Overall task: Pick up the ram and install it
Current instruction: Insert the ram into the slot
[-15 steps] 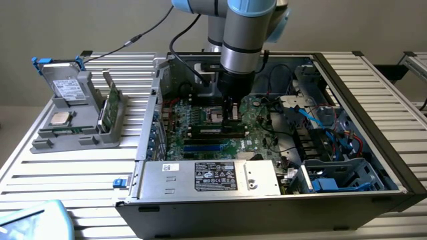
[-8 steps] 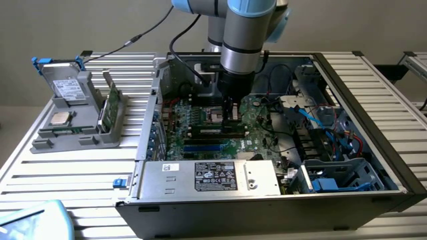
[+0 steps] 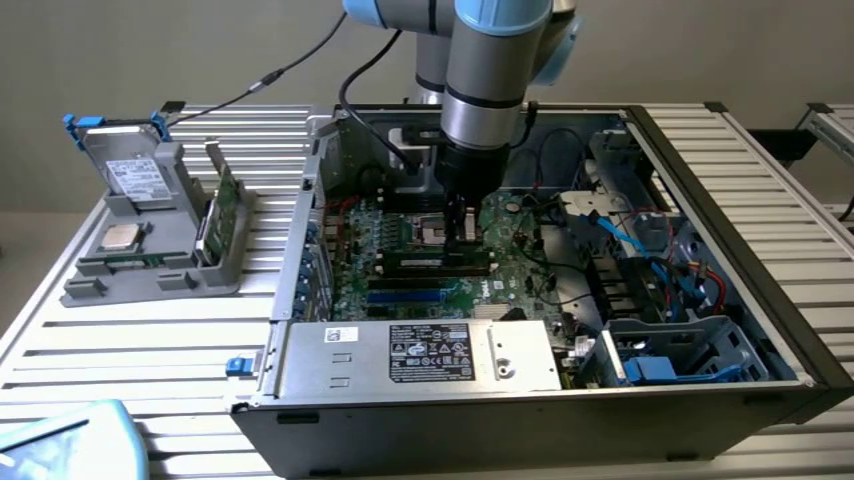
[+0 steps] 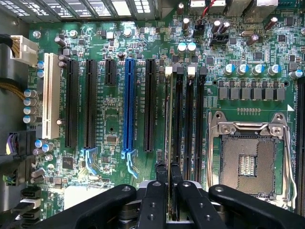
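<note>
The ram (image 4: 169,119) appears edge-on as a thin pale-green strip, standing upright along the outermost of the black memory slots (image 4: 189,119) with white end clips. My gripper (image 4: 168,172) is shut on it, one black finger (image 4: 161,177) on each side of its middle. Whether the ram is seated in the slot or just above it I cannot tell. In the exterior view my gripper (image 3: 465,232) reaches straight down into the open computer case, over the green motherboard (image 3: 400,290) beside the memory slots (image 3: 434,262).
The empty processor socket (image 4: 248,162) lies beside the slots, and a blue expansion slot (image 4: 128,105) on the other side. Case walls (image 3: 296,270), a silver power supply (image 3: 414,355) and cables (image 3: 641,250) surround the board. A grey fixture (image 3: 147,250) at the exterior view's left holds another green board (image 3: 220,205).
</note>
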{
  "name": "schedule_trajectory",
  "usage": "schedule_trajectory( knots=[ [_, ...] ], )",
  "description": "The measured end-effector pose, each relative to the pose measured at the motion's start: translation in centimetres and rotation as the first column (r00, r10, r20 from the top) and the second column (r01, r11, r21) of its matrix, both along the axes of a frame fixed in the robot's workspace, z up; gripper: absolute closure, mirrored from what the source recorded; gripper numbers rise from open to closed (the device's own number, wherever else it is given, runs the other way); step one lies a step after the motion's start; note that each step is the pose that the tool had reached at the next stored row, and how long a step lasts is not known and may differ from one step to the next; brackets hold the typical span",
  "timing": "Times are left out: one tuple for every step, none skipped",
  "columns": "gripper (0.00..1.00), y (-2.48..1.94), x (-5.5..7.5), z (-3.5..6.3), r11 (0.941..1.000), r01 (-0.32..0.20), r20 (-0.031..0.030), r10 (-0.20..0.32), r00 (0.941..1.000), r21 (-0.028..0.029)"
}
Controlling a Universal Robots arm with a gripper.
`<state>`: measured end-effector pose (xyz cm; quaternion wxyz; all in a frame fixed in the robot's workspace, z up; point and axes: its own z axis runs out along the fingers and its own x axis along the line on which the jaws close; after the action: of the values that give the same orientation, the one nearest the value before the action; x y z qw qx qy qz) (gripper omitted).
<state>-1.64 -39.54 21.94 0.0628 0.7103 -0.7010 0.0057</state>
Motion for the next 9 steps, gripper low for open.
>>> schedule_trajectory(
  knots=[
    [0.86, 0.0, 0.0, -0.03, 1.0, 0.0, 0.0001, 0.0, 1.0, 0.0002],
    [0.86, 0.0, 0.0, -0.06, 1.0, 0.0, 0.0002, 0.0, 1.0, 0.0004],
    [0.86, 0.0, 0.0, -0.07, 1.0, 0.0, 0.0002, 0.0, 1.0, 0.0001],
    [0.86, 0.0, 0.0, -0.08, 1.0, 0.0, 0.0001, 0.0, 1.0, 0.0],
    [0.86, 0.0, 0.0, -0.08, 1.0, 0.0, 0.0002, 0.0, 1.0, -0.0001],
    [0.86, 0.0, 0.0, -0.07, 1.0, 0.0, 0.0001, 0.0, 1.0, -0.0002],
    [0.86, 0.0, 0.0, -0.08, 1.0, 0.0, 0.0002, 0.0, 1.0, -0.0001],
    [0.86, 0.0, 0.0, -0.08, 1.0, 0.0, 0.0002, 0.0, 1.0, 0.0],
    [0.86, 0.0, 0.0, -0.08, 1.0, 0.0, 0.0003, 0.0, 1.0, 0.0]
  ],
)
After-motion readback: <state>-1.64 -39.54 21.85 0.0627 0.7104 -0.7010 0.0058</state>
